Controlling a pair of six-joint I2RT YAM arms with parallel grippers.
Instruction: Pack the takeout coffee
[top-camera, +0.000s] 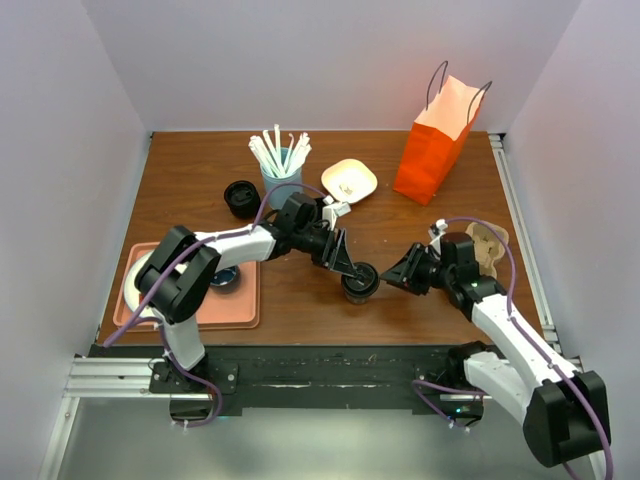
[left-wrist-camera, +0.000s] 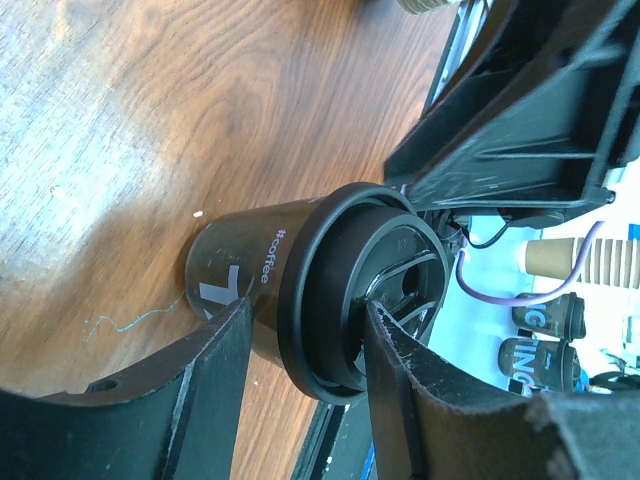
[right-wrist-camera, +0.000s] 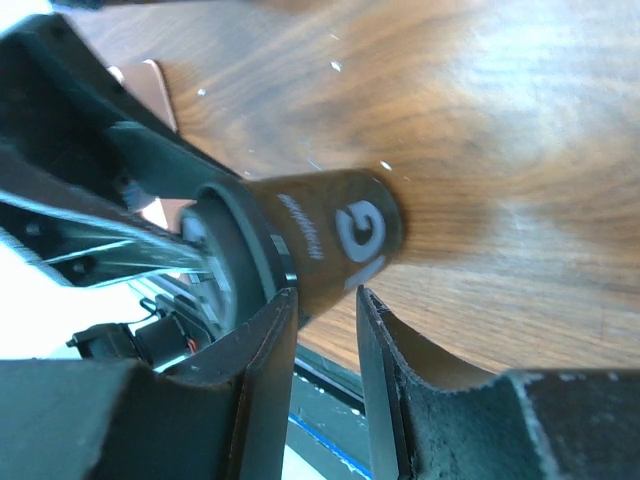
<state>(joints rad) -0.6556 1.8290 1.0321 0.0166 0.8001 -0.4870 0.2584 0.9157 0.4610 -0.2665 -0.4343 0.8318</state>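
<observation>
The left end effector (left-wrist-camera: 308, 312) is clamped on the takeout coffee (left-wrist-camera: 300, 280), with one finger over the top of its black lid and the other at the cup's side below the rim. The cup stands upright on the wooden surface (top-camera: 300, 295). The right end effector (right-wrist-camera: 325, 297) faces the cup from the side opposite the left one, its jaws narrowly parted with nothing between them. Its fingertips are just beside the cup's wall below the lid, and whether they touch it cannot be told.
</observation>
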